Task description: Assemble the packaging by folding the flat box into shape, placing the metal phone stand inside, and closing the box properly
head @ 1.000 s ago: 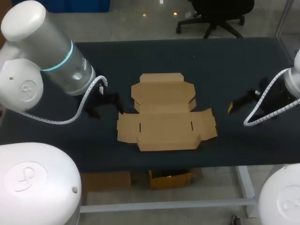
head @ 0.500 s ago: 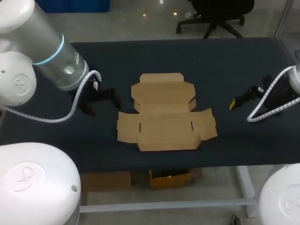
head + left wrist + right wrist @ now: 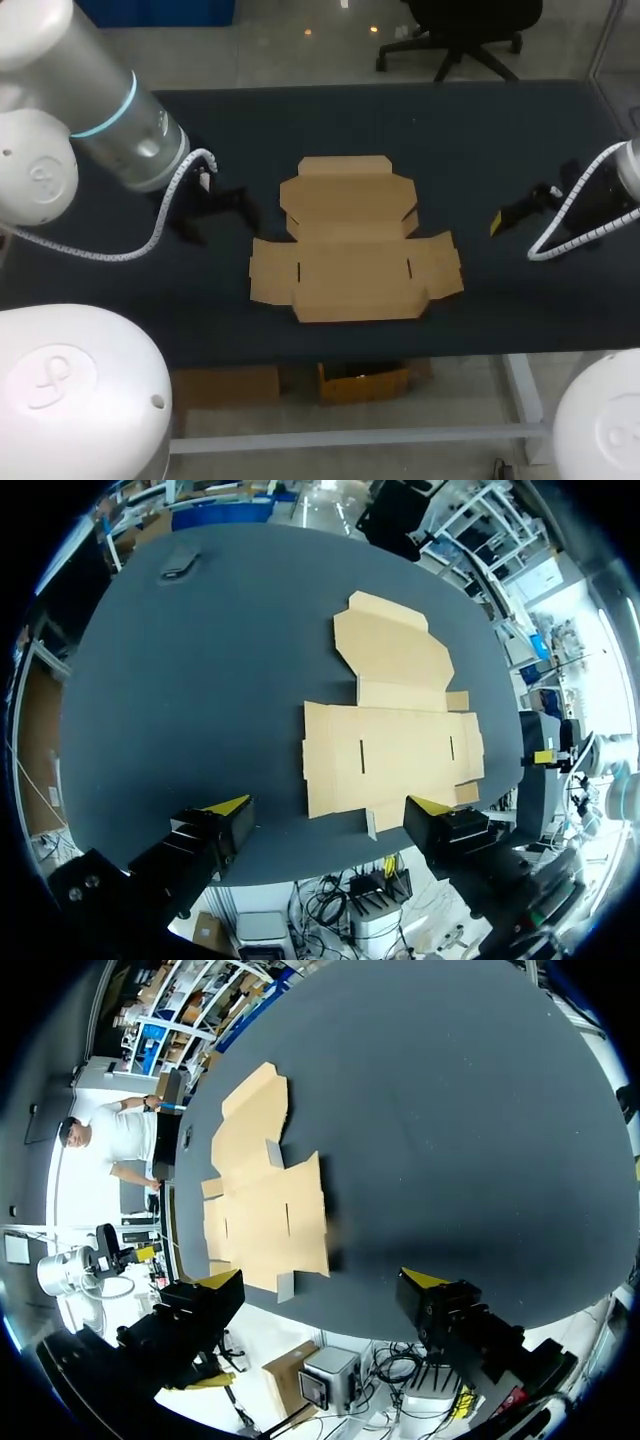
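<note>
The flat cardboard box (image 3: 352,240) lies unfolded in the middle of the dark table, its lid panel pointing to the far side. My left gripper (image 3: 215,210) hovers left of it, open and holding nothing. My right gripper (image 3: 515,215) hovers to its right, also open and holding nothing. In the left wrist view the box (image 3: 395,720) lies ahead of the open left gripper (image 3: 328,805). In the right wrist view the box (image 3: 265,1200) lies ahead of the open right gripper (image 3: 322,1278). I see no metal phone stand that I can identify.
A small dark object (image 3: 180,565) sits on the table far from the box, near the far left corner; what it is I cannot tell. The bare tabletop (image 3: 470,140) stretches around the box on all sides.
Both grippers have drawn back a little from the box, the left one to the left and the right one to the right. The box has not moved.
</note>
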{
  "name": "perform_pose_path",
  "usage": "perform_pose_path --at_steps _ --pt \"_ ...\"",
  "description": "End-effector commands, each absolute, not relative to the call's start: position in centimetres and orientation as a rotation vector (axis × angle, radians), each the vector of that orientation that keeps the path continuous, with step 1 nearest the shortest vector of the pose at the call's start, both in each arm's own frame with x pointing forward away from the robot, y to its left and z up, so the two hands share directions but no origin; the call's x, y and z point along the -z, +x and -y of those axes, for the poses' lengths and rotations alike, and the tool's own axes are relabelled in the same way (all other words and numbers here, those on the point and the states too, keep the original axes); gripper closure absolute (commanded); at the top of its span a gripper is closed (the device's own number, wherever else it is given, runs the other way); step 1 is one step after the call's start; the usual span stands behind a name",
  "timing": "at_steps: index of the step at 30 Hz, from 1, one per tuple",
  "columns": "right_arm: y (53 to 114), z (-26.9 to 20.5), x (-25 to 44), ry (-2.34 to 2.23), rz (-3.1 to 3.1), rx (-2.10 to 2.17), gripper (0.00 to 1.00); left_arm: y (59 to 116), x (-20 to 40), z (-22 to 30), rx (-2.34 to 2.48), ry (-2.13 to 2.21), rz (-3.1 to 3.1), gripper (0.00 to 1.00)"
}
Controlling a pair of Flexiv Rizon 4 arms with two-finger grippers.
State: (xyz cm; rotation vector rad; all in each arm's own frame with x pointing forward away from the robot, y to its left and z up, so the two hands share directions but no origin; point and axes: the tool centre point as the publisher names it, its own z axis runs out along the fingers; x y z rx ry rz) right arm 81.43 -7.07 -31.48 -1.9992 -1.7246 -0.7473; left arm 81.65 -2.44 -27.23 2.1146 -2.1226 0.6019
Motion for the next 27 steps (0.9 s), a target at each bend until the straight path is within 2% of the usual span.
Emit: perform_pose_path --at_steps 1,27 --pt "82.5 6.6 30.9 -1.967 1.76 0.748 0.0 82.1 27.3 3.0 -0.625 2.064 2.146 0.0" --pt "91.3 4.0 31.9 -1.823 1.701 0.9 0.0 91.3 27.8 2.2 -0.821 1.965 2.109 0.0"
